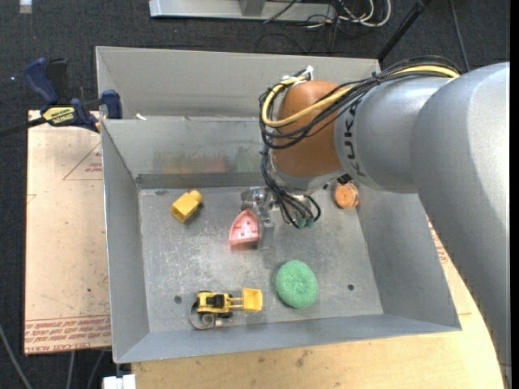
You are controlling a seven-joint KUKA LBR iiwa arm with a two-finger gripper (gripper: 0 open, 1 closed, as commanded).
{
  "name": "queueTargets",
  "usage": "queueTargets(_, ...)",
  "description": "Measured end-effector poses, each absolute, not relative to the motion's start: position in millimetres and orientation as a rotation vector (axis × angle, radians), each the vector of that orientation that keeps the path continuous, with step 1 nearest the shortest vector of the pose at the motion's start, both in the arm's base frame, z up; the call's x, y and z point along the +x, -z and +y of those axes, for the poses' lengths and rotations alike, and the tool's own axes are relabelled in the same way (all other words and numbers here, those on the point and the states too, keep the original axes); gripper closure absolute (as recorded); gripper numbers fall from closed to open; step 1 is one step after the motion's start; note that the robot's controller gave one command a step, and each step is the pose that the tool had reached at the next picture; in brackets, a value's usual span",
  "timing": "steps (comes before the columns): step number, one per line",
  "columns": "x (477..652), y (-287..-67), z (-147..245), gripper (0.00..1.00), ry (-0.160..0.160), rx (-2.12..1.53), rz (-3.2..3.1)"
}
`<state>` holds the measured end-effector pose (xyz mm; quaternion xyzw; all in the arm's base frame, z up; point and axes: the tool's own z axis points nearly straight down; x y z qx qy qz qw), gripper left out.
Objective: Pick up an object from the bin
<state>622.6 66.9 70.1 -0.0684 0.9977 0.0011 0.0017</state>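
**Arm low over the pink wedge, five things in the bin**

Closest to the lens is the big grey arm (pixel 454 144), coming in from the right and covering the bin's far right corner. Its wrist carries one orange cover (pixel 304 132) wrapped in loops of yellow and black cable (pixel 285 96). Below the cover, the gripper (pixel 259 209) sits low near the middle of the grey metal bin (pixel 122 241). It is right at the upper right edge of a pink wedge with a speckled face (pixel 245 229), which lies on the floor about mid-bin. The view does not show whether the gripper is released, clenched or gripping the wedge.

Five loose things lie in the bin, one of each kind, all spread apart:
- one pink wedge, at the gripper;
- one yellow block (pixel 186 206), to its left near the back wall;
- one round green pad (pixel 296 283), in front of the wedge and a little right;
- one yellow toy digger (pixel 227 302), near the front wall, left of the pad;
- one small orange lump (pixel 346 194), just beside the arm on the right.
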Motion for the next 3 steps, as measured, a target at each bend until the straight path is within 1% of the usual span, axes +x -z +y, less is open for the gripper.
queueTargets(3, 622.6, -70.1, 66.9, 1.0, -0.004, -0.215, 3.131)
